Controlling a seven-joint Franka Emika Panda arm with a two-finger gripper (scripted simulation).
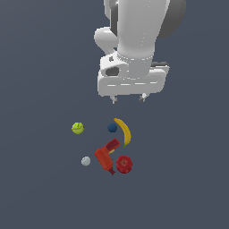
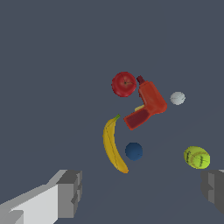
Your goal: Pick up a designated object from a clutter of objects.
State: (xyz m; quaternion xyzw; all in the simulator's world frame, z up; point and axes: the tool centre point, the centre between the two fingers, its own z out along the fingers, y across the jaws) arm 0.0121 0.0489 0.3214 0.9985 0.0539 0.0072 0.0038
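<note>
target: dark-red apple (image 1: 124,164), round, glossy, dimple on top; bigger than the other balls
where: on the grey surface (image 1: 40,188), at the edge of the clutter, just beside the narrow end of the red drill-shaped tool (image 1: 106,157); can't tell if they touch
clutter: yellow banana (image 1: 125,131), dark-blue ball (image 1: 112,128), yellow-green ball (image 1: 78,128) off to the exterior view's left, small grey-white ball (image 1: 86,161)
hand: hand (image 1: 128,99) hangs high above the clutter, fingers (image 2: 70,194) spread wide, nothing between them; not over the apple
handling (judged): looks rigid and smooth, probably slippery on the curve; round, so it may roll if nudged; likely light to moderate weight, not fragile
grip spot (judged): straddle the widest part, pads on opposite sides at mid-height, not on the dimple
approach (judged): straight down from above; set the fingers so neither lands on the drill side, since that gap looks tight
risk (judged): off-centre squeeze could squirt the apple out; a finger could bump the drill tool
progress (judged): early, apple not yet reached
</note>
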